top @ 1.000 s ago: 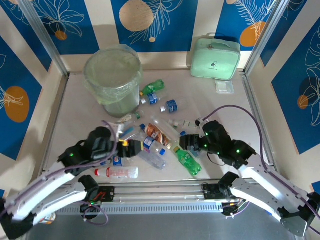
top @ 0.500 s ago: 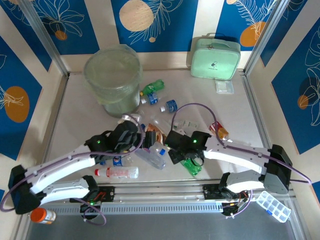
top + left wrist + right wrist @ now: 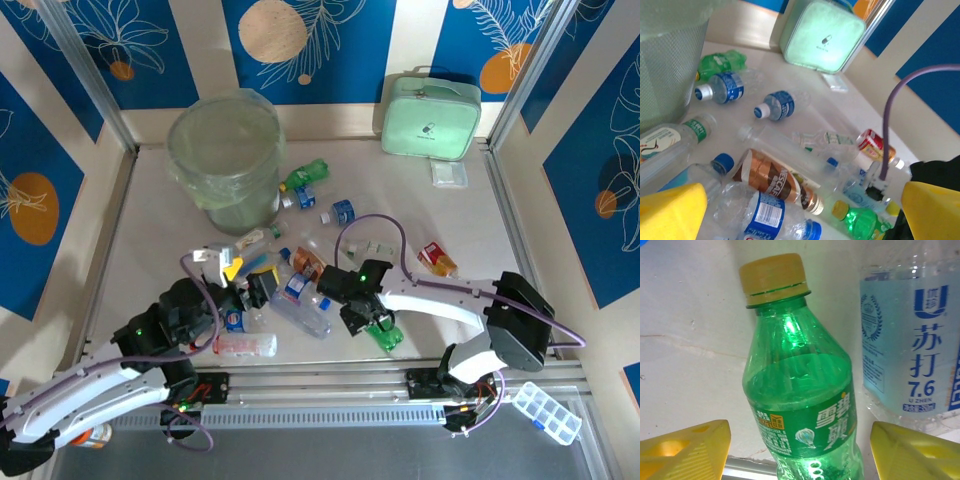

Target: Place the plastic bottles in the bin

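the right gripper point(image 3: 799, 452) is hanging partly open over a green bottle point(image 3: 800, 390), with its 2 yellow fingers point(image 3: 685, 447) sitting either side of the bottle's lower body and a clear gap on each side, so it is gripping nothing. this bottle is lying on the table point(image 3: 150, 230) near the front rail, its yellow cap point(image 3: 772, 272) pointing away from the wrist, and a clear soda-water bottle point(image 3: 910, 340) with blue print is lying just beside it. the left gripper point(image 3: 800, 215) is spreading wide and also holding nothing, hovering above the near-left part of the heap. below it a blue-labelled bottle point(image 3: 770, 215) and a brown-labelled bottle point(image 3: 775, 182) are lying side by side. the remaining plastic bottles point(image 3: 315, 195) are lying scattered across the middle of the table, between the arms and the bin point(image 3: 225, 160), which is standing upright at the far left with 1 crushed green bottle point(image 3: 722, 62) near its base. a mint green case point(image 3: 430, 118) is leaning against the back wall, well apart from the bin.
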